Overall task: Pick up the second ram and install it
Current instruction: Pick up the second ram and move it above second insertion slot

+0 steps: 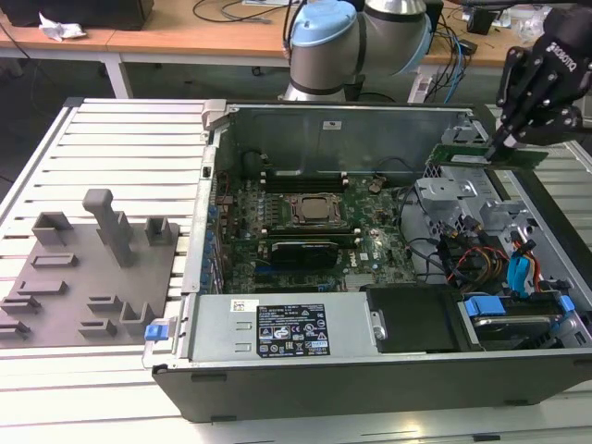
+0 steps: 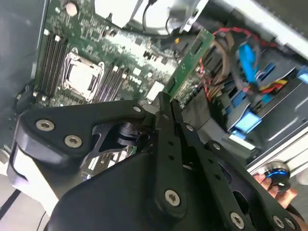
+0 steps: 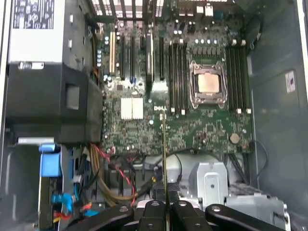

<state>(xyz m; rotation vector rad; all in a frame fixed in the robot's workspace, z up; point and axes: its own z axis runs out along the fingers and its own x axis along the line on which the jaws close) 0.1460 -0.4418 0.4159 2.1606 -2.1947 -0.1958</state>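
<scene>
The jaws are pressed tight on the middle of the second ram [image 2: 188, 65], the thin green stick. The gripper [image 1: 504, 146] holds it up in the air, above the metal drive cage [image 1: 450, 196] of the open computer case [image 1: 370, 375]. The stick is not in its place yet. So the picking-up part looks done, and the carrying part is in hand. The long black slots [image 3: 179, 77] sit right beside the square chip socket [image 3: 208, 84] on the green board, well apart from the stick. The stick needs to line up straight over a free slot before it gets pushed in.
</scene>
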